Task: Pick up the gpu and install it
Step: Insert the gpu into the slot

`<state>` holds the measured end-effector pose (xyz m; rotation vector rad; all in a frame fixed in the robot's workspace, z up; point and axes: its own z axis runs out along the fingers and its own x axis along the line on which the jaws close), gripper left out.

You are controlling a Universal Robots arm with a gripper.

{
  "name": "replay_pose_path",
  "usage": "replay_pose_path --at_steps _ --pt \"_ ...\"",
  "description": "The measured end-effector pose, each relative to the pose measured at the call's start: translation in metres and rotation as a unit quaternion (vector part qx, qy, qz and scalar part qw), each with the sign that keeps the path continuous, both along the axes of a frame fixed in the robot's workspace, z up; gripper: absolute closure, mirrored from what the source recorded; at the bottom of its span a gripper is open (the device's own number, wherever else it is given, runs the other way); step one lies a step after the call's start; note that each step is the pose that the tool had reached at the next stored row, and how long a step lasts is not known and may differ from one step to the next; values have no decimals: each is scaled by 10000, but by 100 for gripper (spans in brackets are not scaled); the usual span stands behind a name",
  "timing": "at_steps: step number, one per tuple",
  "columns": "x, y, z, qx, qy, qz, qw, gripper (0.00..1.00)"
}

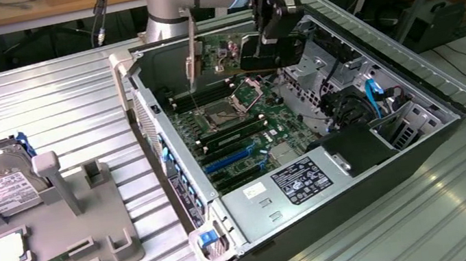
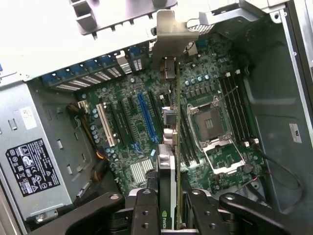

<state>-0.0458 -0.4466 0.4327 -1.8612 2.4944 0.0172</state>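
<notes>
Gripper (image 2: 168, 203) fingers (image 2: 146, 208) clamped on gpu (image 2: 167, 169), edge-on over motherboard (image 2: 129, 147); open CPU socket (image 2: 208, 120) beside, blue slot (image 2: 145, 115) other side.

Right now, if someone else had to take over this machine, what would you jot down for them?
Gripper: shut on the gpu.
Gpu: held on edge above the motherboard inside the open case, bracket end toward the case's rear wall.
Done: gpu picked up and brought over the case.
Left: seating it in a slot; it does not look seated yet.
</notes>
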Motion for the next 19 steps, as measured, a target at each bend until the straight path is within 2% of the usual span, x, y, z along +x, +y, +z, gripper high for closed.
replay_pose_path --at_steps 5,9,12,16,19 --pt "0 -2 -3 0 0 363 9993 73" --pt "2 -1 -11 0 -1 710 9975 73" --pt "2 7 -32 1 -3 808 9967 73" --pt "1 25 -45 -56 5 839 9965 73" --pt "2 30 -97 -59 4 906 9959 73"
